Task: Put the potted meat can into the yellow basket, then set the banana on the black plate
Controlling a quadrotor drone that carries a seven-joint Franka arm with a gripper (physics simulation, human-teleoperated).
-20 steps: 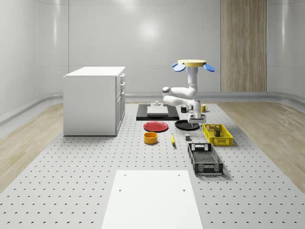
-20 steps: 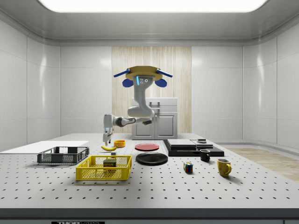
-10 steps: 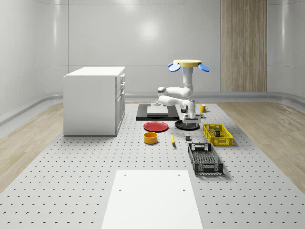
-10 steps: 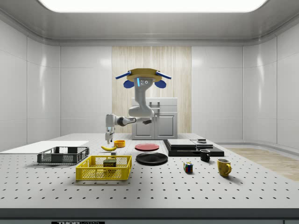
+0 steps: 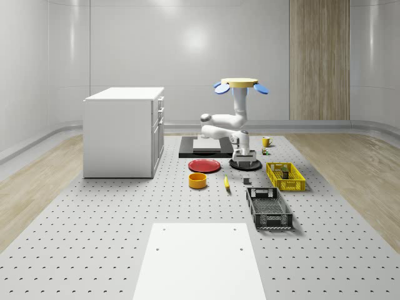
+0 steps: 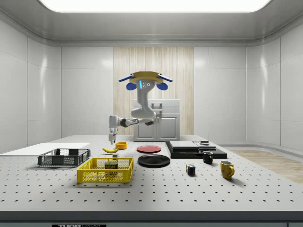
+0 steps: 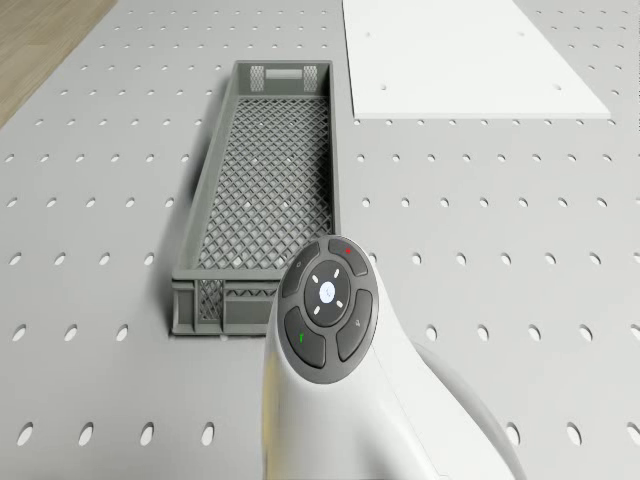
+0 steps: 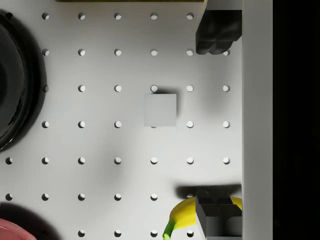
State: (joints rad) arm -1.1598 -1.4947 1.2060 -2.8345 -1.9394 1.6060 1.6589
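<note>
Overhead, the drone [image 5: 237, 85] hovers above the far part of the table [image 5: 125, 250], over the black plate's area, arm bent and reaching down. The gripper [image 5: 244, 160] hangs above the table, holding nothing; in the wrist view its 2 fingers [image 8: 218, 35] stand well apart, so it is released, with bare table and a small grey block [image 8: 160, 110] between them.

The banana [image 8: 185, 216] lies on the table just below the gripper, its end partly under 1 finger in the wrist view. In the whole-scene view the banana [image 5: 226, 182] sits nearer the camera than the gripper, beside the orange bowl [image 5: 198, 180]. In the side view the gripper [image 6: 112, 140] hangs just above the banana [image 6: 110, 150], not touching it.

The black plate [image 5: 237, 166] lies right beside the gripper, rim partly behind it; in the wrist view its dark edge [image 8: 15, 80] shows at 1 side. The red plate [image 5: 204, 165] lies a little beyond that.

The potted meat can [image 6: 111, 165] stands inside the yellow basket [image 6: 94, 177], near the gripper on the whole-scene view's right [image 5: 285, 177]. The grey basket [image 7: 262, 195] lies on the table ahead of the drone, next to a white sheet [image 7: 460, 50].
</note>
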